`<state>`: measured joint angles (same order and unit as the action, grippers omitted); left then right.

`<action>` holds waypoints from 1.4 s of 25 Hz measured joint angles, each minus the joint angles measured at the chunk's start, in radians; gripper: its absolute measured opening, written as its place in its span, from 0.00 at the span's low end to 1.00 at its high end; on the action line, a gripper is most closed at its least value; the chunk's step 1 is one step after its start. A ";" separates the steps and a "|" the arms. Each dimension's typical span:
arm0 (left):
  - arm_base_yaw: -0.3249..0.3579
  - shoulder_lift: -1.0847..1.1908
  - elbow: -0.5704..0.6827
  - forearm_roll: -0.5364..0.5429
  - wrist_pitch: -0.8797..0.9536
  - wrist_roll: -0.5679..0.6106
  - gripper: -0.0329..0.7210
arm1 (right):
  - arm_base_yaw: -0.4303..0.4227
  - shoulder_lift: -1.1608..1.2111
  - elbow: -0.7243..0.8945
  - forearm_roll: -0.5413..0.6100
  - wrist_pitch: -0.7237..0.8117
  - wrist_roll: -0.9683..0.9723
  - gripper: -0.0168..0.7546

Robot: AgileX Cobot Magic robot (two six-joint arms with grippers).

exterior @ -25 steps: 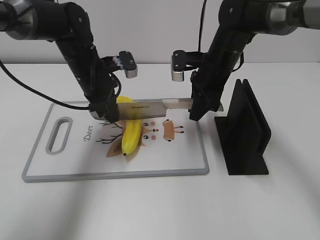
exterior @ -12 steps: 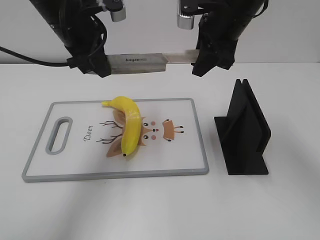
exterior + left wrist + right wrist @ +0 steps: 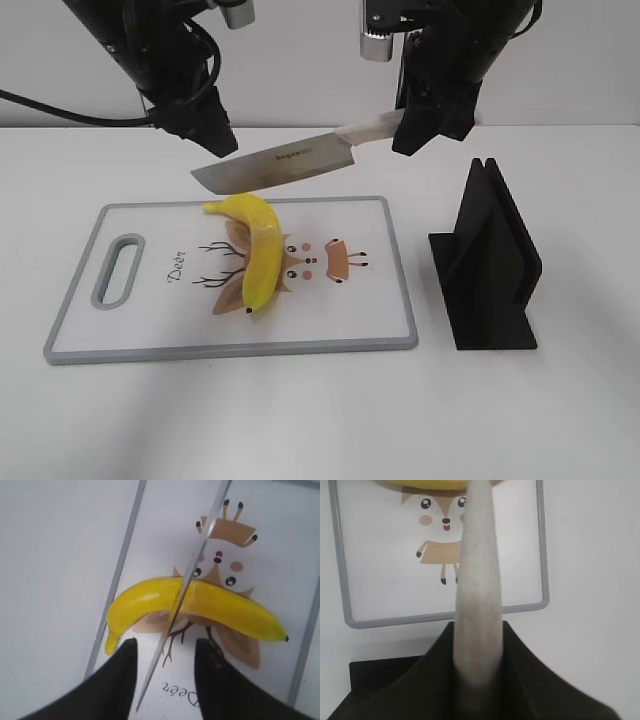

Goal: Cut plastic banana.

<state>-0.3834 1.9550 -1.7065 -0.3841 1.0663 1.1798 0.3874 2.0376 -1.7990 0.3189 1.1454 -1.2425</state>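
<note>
The yellow plastic banana [image 3: 258, 255] lies whole on the cutting board [image 3: 370, 320], over its deer drawing. My right gripper [image 3: 420, 125] is shut on the pale handle [image 3: 477, 570] of a knife. The knife's blade [image 3: 280, 163] hangs above the banana's stem end, its tip tilted down to the left. My left gripper [image 3: 212, 135] is open just above the blade tip. In the left wrist view its fingers [image 3: 166, 642] straddle the blade edge [image 3: 192, 565] without touching it, with the banana [image 3: 220, 602] below. The right wrist view shows only the banana's edge [image 3: 440, 484] at the top.
A black slotted knife stand [image 3: 490, 265] is upright on the white table to the right of the board. The board has a handle slot [image 3: 118, 268] at its left end. The board's grey rim [image 3: 445, 616] lies just ahead of the right gripper.
The knife went from low at the banana to held level high above it by both grippers. Now the left gripper has let go and the blade tip has dropped to the left.
</note>
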 joint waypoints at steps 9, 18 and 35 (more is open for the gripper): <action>0.000 -0.014 0.000 -0.052 -0.047 -0.137 0.94 | -0.001 0.000 0.000 -0.006 0.006 0.046 0.24; 0.001 -0.151 -0.031 0.384 -0.045 -0.787 0.94 | -0.001 -0.098 0.002 -0.052 0.018 0.560 0.24; 0.198 -0.338 0.067 0.384 0.148 -1.146 0.85 | -0.001 -0.333 0.014 -0.031 0.077 1.065 0.24</action>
<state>-0.1853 1.6168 -1.6397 0.0000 1.2140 0.0337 0.3864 1.7048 -1.7852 0.2881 1.2219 -0.1771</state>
